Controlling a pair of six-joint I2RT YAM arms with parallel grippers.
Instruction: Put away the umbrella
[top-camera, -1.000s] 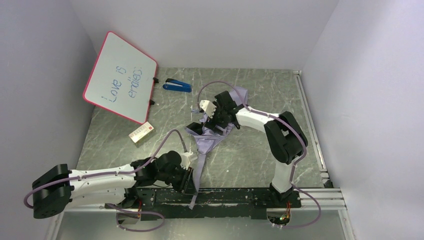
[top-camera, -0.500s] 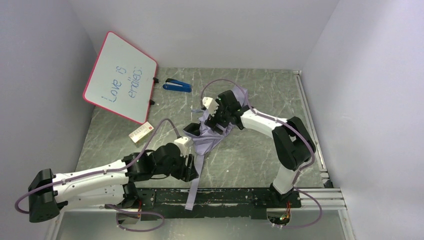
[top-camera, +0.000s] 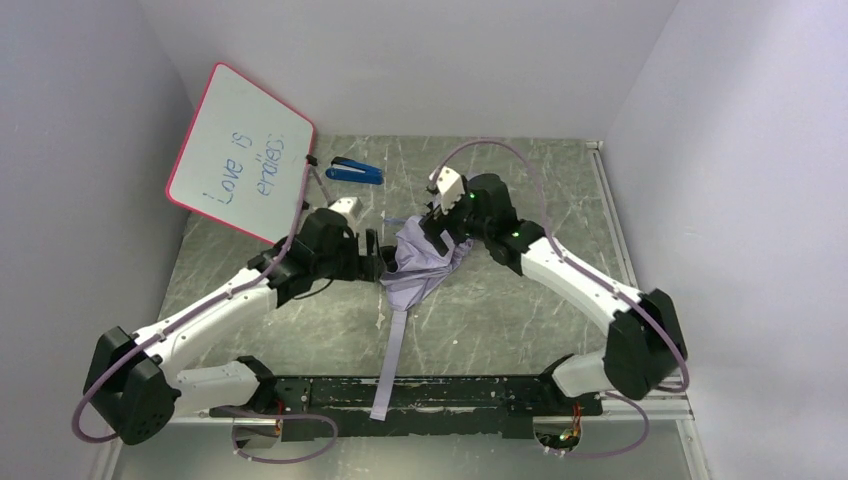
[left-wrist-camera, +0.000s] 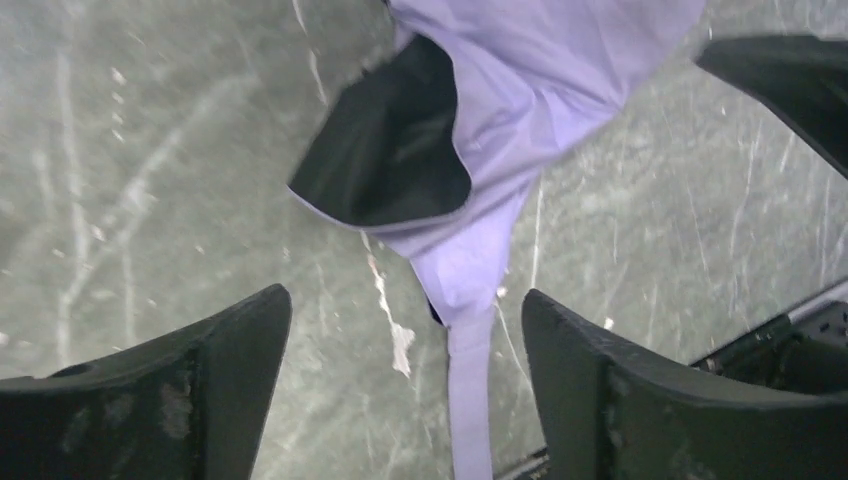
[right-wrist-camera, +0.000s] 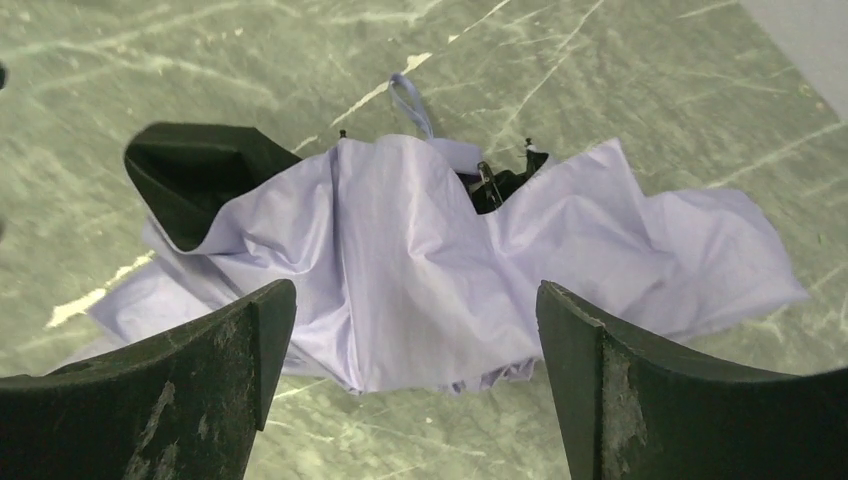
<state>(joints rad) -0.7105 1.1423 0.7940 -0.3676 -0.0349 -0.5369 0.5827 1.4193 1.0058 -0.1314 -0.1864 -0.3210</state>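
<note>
The left pincer (left-wrist-camera: 405, 315) and right pincer (right-wrist-camera: 415, 300) gape empty over the crumpled umbrella (top-camera: 420, 262) on the table (top-camera: 500, 320); gathering looks underway, so next likely means pinching the loose canopy together

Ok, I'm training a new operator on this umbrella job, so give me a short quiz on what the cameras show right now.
1. True or false: the left fingers are shut on the umbrella.
2. What stands at the back left of the scene? A) whiteboard B) bucket C) lamp
3. Fill in: the canopy is lilac on one side, ____ on the other.
Key: 1 false; 2 A; 3 black.
</note>
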